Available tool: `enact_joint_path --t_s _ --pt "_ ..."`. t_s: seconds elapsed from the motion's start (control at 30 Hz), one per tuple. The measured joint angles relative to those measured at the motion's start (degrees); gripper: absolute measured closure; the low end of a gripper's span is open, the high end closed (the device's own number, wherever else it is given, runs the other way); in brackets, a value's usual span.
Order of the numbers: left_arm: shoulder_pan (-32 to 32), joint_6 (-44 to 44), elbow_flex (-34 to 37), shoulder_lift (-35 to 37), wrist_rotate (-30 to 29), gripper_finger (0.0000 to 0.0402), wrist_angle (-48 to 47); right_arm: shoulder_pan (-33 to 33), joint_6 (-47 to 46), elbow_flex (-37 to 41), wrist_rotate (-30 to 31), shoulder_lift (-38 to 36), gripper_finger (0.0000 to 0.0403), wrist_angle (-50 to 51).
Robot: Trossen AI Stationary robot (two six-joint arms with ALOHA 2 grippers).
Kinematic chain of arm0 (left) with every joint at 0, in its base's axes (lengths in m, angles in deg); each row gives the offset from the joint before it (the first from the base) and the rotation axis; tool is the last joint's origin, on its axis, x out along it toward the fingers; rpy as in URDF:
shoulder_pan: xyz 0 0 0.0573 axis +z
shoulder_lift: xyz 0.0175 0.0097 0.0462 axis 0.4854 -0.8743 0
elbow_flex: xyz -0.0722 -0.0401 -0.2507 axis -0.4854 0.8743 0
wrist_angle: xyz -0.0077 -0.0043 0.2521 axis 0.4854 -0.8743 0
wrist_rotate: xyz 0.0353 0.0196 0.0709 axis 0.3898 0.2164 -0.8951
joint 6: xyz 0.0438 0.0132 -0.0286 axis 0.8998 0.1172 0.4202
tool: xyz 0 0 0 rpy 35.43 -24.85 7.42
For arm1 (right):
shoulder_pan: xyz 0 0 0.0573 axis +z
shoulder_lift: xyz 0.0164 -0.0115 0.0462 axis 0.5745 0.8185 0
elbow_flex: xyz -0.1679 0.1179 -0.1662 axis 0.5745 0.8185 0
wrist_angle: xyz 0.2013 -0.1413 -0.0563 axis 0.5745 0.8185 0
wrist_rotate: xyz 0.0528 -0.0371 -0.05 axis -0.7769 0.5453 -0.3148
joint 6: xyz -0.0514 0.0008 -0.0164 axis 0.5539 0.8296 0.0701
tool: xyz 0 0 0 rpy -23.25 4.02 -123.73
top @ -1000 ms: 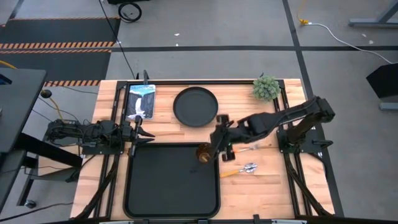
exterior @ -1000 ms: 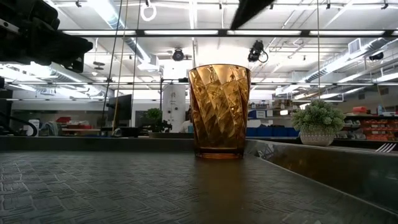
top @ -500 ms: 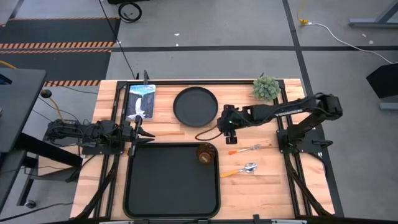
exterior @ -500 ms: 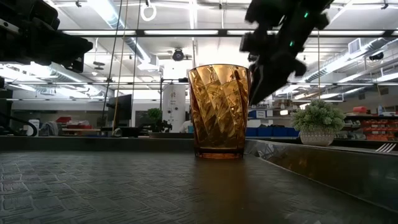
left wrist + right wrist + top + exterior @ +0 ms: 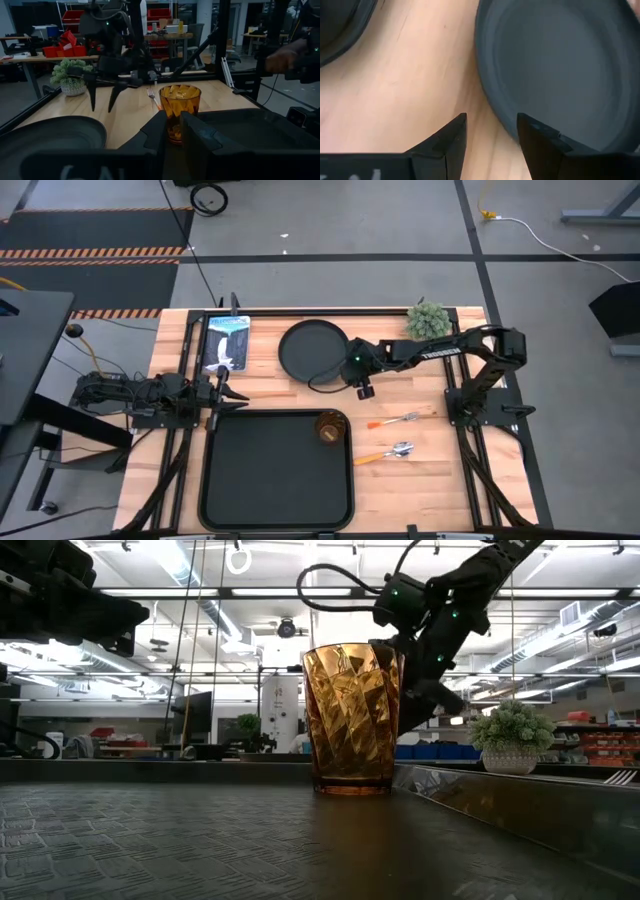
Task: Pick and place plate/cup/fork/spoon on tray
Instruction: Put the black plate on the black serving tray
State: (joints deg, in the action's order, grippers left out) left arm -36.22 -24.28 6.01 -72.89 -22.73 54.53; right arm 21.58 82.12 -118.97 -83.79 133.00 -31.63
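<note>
Right gripper point(image 5: 352, 372) above the table just beside the round black plate's point(image 5: 313, 351) rim, fingers spread, nothing between them. Amber cup point(image 5: 330, 426) upright in the black tray's point(image 5: 215, 480) corner. Fork point(image 5: 400, 419) and spoon point(image 5: 388, 452) on bare wood beside the tray. Left gripper point(image 5: 228, 394) parked at the tray's edge, fingers near closed, empty.
</note>
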Motion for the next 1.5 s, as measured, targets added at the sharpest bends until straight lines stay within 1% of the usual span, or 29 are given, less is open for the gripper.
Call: enact_joint_path --t_s 0.13,0.27,0.47,0.6,0.73,0.87,1.0,1.13,1.37,1.5 --pt "0.0 0.0 0.0 0.0 0.0 0.0338 0.0 -1.1 3.7 0.0 0.2 1.0 0.0227 -0.2" --pt "0.0 0.0 0.0 0.0 0.0 0.0338 0.0 -2.3 7.2 0.1 0.5 3.8 0.0229 -1.8" --pt "0.0 0.0 0.0 0.0 0.0 0.0338 0.0 -2.5 10.2 0.1 4.9 8.1 0.0229 -9.0" --pt "0.0 0.0 0.0 0.0 0.0 0.0338 0.0 -2.3 11.2 0.1 6.1 9.5 0.0235 -9.5" --pt "0.0 0.0 0.0 0.0 0.0 0.0338 0.0 -2.1 11.1 0.2 6.1 10.1 0.0263 -9.6" --pt "0.0 0.0 0.0 0.0 0.0 0.0338 0.1 -2.0 10.9 0.2 6.3 10.3 0.0307 -9.8" --pt "0.0 0.0 0.0 0.0 0.0 0.0338 0.0 -1.6 10.5 0.2 9.0 9.0 0.0354 -9.3" --pt "0.0 0.0 0.0 0.0 0.0 0.0338 0.0 -1.6 9.6 0.2 8.5 7.5 0.0387 -8.6" --pt "0.0 0.0 0.0 0.0 0.0 0.0338 0.0 0.1 6.9 0.2 8.5 4.3 0.0386 -5.4" --pt "0.0 0.0 0.0 0.0 0.0 0.0338 0.0 1.4 6.7 0.2 10.0 2.2 0.0387 -2.9"
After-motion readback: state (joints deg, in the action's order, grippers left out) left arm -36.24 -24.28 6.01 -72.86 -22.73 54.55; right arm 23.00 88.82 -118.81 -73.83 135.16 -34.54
